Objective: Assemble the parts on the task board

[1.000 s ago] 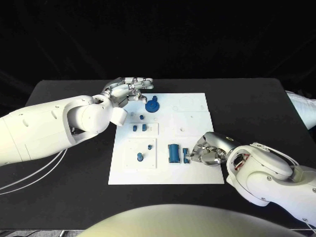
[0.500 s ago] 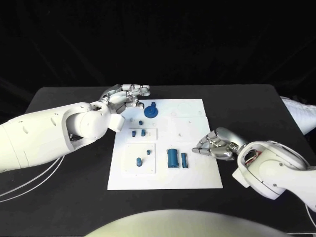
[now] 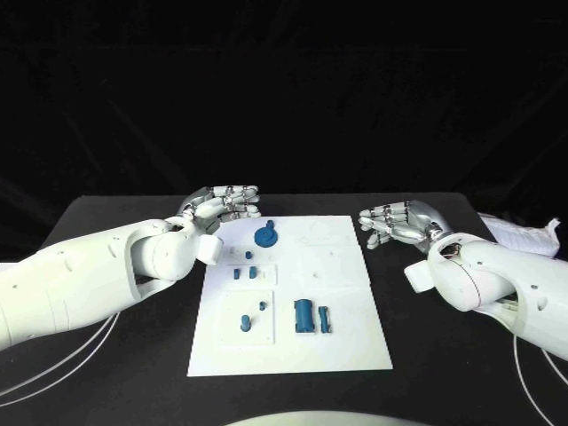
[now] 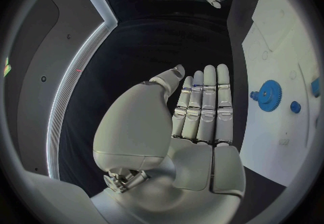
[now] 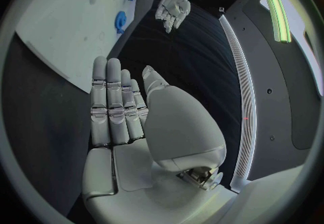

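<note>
1. While both hands hang off the task board, no part is being handled; I judge this a pause between placements, or possibly the close of the job.
2. The left hand sits over the black table just off the board's far left corner, fingers straight and together, palm flat, holding nothing, as the left wrist view confirms.
3. The right hand hovers beside the board's far right corner, likewise flat and holding nothing, as the right wrist view shows.
4. The blue gear lies flat near the board's far left edge, with a small knob at its far side.
5. Two short blue pegs stand side by side on the left half of the board, towards the middle.
6. The blue cylinder lies near the near edge, its long axis running from near edge to far edge, with a thinner blue bar parallel just to its right.
7. Two small blue pieces sit left of the cylinder; their seating is too small to tell.
8. If work remains, the next move calls for a hand to come down over one lying piece, most likely the cylinder, fingers spread across its narrow width.
</note>
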Robot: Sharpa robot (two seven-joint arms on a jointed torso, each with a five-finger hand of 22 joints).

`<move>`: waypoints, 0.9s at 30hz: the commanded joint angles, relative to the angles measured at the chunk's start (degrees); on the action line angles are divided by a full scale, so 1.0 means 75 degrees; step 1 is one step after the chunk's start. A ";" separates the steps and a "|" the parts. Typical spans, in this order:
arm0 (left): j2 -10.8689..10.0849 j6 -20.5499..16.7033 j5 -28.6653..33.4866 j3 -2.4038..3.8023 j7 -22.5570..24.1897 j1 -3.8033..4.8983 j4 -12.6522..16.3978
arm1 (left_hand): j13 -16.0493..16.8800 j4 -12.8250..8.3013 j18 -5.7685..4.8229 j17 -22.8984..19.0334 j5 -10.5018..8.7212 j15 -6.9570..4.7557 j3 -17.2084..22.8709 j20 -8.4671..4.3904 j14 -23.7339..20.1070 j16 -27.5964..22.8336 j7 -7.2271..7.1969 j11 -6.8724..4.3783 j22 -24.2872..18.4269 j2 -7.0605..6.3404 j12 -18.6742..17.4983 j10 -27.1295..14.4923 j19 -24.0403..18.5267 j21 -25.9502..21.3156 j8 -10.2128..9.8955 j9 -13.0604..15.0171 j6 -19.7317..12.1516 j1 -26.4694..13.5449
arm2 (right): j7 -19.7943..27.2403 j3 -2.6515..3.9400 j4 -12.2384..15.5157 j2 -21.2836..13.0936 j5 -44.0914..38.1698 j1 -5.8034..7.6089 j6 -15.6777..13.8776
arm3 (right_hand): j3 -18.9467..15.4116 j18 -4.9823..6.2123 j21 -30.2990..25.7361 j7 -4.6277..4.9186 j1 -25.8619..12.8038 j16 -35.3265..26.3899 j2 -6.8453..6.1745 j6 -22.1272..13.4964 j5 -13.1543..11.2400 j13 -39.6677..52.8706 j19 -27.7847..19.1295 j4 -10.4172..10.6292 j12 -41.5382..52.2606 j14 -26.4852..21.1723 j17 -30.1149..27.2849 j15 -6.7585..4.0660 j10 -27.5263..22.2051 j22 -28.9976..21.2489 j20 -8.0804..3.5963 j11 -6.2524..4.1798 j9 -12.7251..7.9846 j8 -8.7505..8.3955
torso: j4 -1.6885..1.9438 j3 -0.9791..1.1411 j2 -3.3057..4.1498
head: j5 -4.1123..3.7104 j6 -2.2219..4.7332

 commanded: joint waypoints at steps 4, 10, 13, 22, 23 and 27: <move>0.0382 -0.0282 0.0407 0.0009 0.0515 -0.0113 -0.0634 | -0.0031 0.0039 0.0073 -0.0808 -0.0022 0.0396 -0.0002 0.0443 -0.0271 -0.1722 0.0035 0.0249 -0.0976 0.0000 -0.0610 -0.0257 -0.0904 -0.1203 -0.0222 -0.0016 -0.0139 0.0073 | 0.1793 0.0006 -0.1169 0.0719 0.1847 0.0047 0.0872 | 0.0236 0.0080 -0.1773 -0.0021 0.0092 -0.1750 0.0109 -0.0239 -0.0139 -0.1416 -0.0430 -0.0302 -0.0617 -0.0663 -0.1404 0.0458 0.0041 -0.1185 0.0574 0.0247 -0.0559 -0.0009 | -0.0067 0.0006 -0.0238 | -0.0007 0.0340; 0.0567 -0.0355 0.0499 0.0011 0.0635 -0.0189 -0.0918 | -0.0033 0.0011 0.0180 -0.1261 -0.0013 0.0512 -0.0206 0.0664 -0.0163 -0.2472 0.0031 0.0320 -0.1567 0.0070 -0.0883 -0.0327 -0.0975 -0.1660 -0.0359 -0.0011 -0.0122 0.0100 | 0.2031 0.0013 -0.1789 0.1133 0.1928 0.0057 0.1096 | 0.0355 0.0060 -0.2366 0.0004 -0.0114 -0.2249 0.0181 -0.0109 -0.0123 -0.2340 0.0232 -0.0651 -0.0623 -0.0083 -0.2190 0.0419 0.0220 -0.1692 0.0497 0.0220 -0.0984 -0.0017 | -0.0078 0.0077 -0.0269 | 0.0060 0.0468; 0.0514 -0.0267 0.0254 0.0007 0.0314 -0.0174 -0.0828 | -0.0508 -0.0269 -0.0281 -0.1651 -0.0271 0.0140 -0.1130 -0.0017 -0.2627 -0.3027 -0.0450 -0.0101 -0.2622 0.0766 -0.1503 -0.3019 -0.2923 -0.1991 -0.0964 -0.0512 -0.2629 -0.3417 | 0.1422 -0.0004 -0.1617 0.1044 0.1531 0.0070 0.0519 | 0.0051 -0.0408 -0.2823 -0.0472 -0.3772 -0.2949 0.0081 -0.2521 -0.0494 -0.2672 -0.2451 -0.1242 -0.1138 -0.2948 -0.2660 0.0135 -0.2539 -0.2416 -0.0050 -0.0155 -0.1390 -0.0497 | -0.0049 0.0032 -0.0235 | 0.0017 0.0441; 0.0357 -0.1326 -0.0029 0.0087 0.0601 -0.0266 -0.0138 | -0.0508 -0.0269 -0.0499 -0.1892 -0.0820 -0.0611 -0.1687 -0.0428 -0.4093 -0.3372 -0.0741 -0.0361 -0.3262 0.0766 -0.1503 -0.4627 -0.4085 -0.2674 -0.0964 -0.0512 -0.4122 -0.5535 | 0.1959 -0.0344 -0.0829 0.0951 0.2243 0.0286 -0.0540 | -0.0564 -0.0620 -0.3095 -0.0760 -0.5965 -0.2949 0.0081 -0.3959 -0.1257 -0.3309 -0.4077 -0.1242 -0.1138 -0.4676 -0.2941 -0.0409 -0.4192 -0.2416 -0.0379 -0.0896 -0.1632 -0.0497 | 0.0285 0.0150 -0.0369 | -0.0156 0.0937; 0.0314 -0.1617 -0.0106 0.0109 0.0679 -0.0292 0.0052 | -0.0508 -0.0269 -0.0506 -0.2441 -0.0820 -0.0611 -0.1762 -0.0479 -0.4287 -0.3418 -0.0782 -0.0395 -0.3347 0.0766 -0.1503 -0.4843 -0.4240 -0.2674 -0.0964 -0.0512 -0.4323 -0.5816 | 0.2106 -0.0437 -0.0613 0.0926 0.2438 0.0345 -0.0831 | -0.0564 -0.0620 -0.3134 -0.0801 -0.6257 -0.2949 0.0081 -0.4154 -0.1257 -0.3309 -0.4293 -0.1242 -0.1138 -0.4908 -0.2977 -0.0409 -0.4406 -0.2416 -0.0422 -0.0896 -0.2185 -0.0497 | 0.0339 0.0169 -0.0390 | -0.0183 0.1017; 0.0173 -0.2568 -0.0361 0.0182 0.0936 -0.0375 0.0671 | -0.0508 -0.0269 -0.0580 -0.2441 -0.0820 -0.0611 -0.1943 -0.0611 -0.4765 -0.3524 -0.0875 -0.0955 -0.3554 0.0766 -0.1503 -0.5364 -0.4617 -0.2674 -0.0964 -0.0512 -0.4808 -0.6497 | 0.2529 -0.0705 0.0007 0.0852 0.2999 0.0514 -0.1664 | -0.0564 -0.0700 -0.3729 -0.0893 -0.6965 -0.2949 0.0081 -0.4620 -0.1257 -0.3309 -0.4818 -0.1242 -0.1138 -0.5468 -0.3580 -0.0409 -0.4943 -0.2416 -0.0526 -0.0896 -0.2185 -0.0497 | 0.0430 0.0201 -0.0426 | -0.0230 0.1152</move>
